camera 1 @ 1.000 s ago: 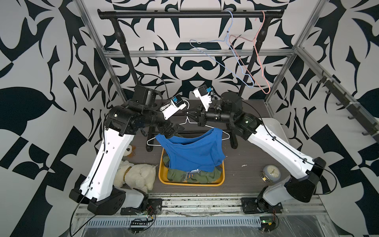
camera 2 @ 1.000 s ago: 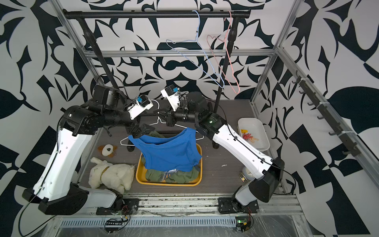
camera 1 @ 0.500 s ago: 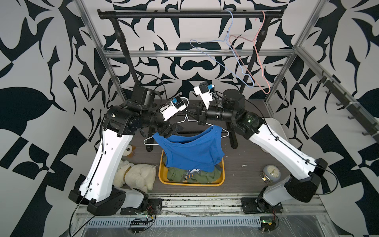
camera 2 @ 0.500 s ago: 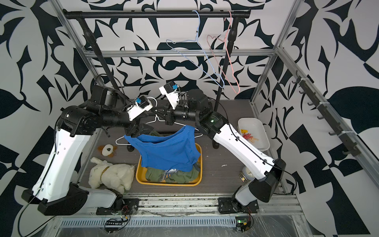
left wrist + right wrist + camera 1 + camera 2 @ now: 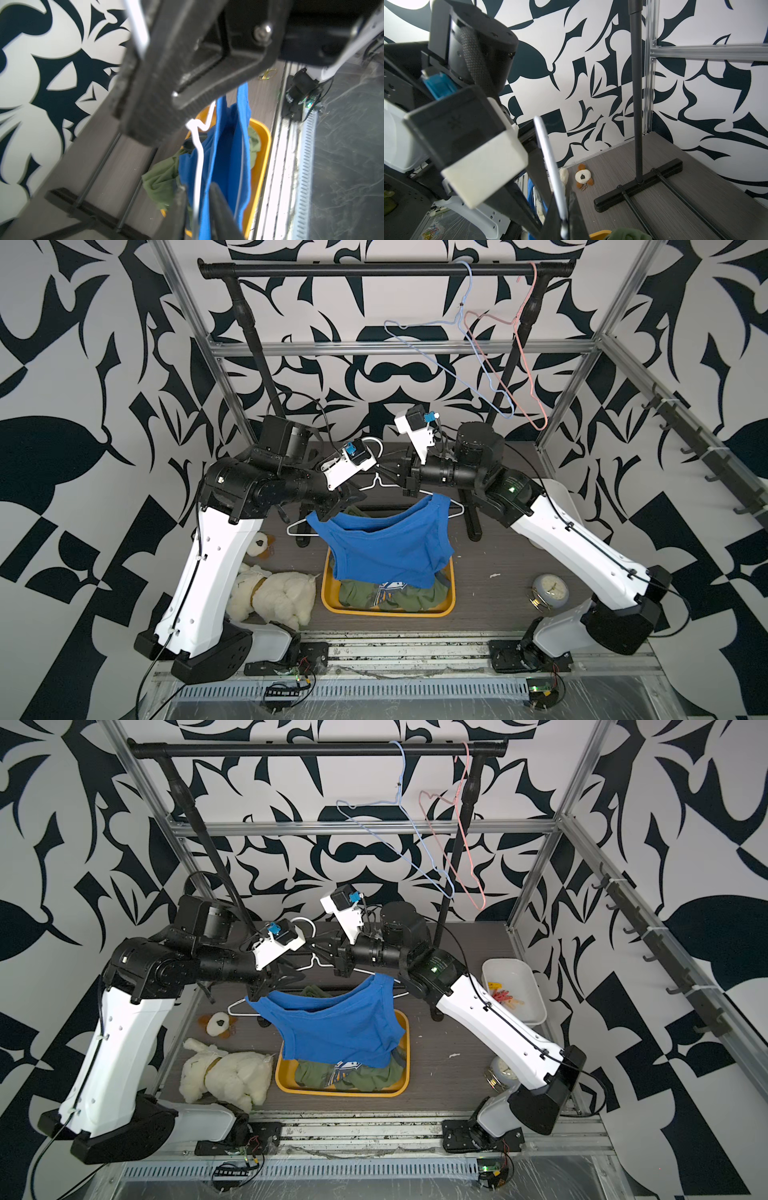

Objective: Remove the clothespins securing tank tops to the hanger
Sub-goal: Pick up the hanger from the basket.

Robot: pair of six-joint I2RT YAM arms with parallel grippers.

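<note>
The right gripper (image 5: 386, 473) is closed on the neck of a thin white wire hanger (image 5: 199, 166) and holds it in the air above the grey wood-pattern table (image 5: 498, 539). In the right wrist view the wire passes straight between its two black fingers (image 5: 577, 216). On this hanger hangs a bright blue tank top (image 5: 386, 547). In both top views it hangs tilted, the shoulder near the left arm being the lower one. The left gripper (image 5: 197, 187) is at that lower shoulder. In the left wrist view its fingers (image 5: 218, 203) stand close together, with the blue strap and the white wire between them, so it pinches the top there. Whether a clothespin is also between them I cannot tell, because fabric and fingers hide that place. A piece of olive green cloth (image 5: 353, 510) shows behind the blue neckline. Under the hanger stands a yellow plastic tray (image 5: 386, 611), and in it lie crumpled olive green tank tops (image 5: 357, 593), one with a blue and white print. In a top view, small coral-red and yellow plastic clothespins (image 5: 505, 997) lie in a white rectangular tray (image 5: 509, 973) on the table beside the right arm, well apart from the hanger.
</note>
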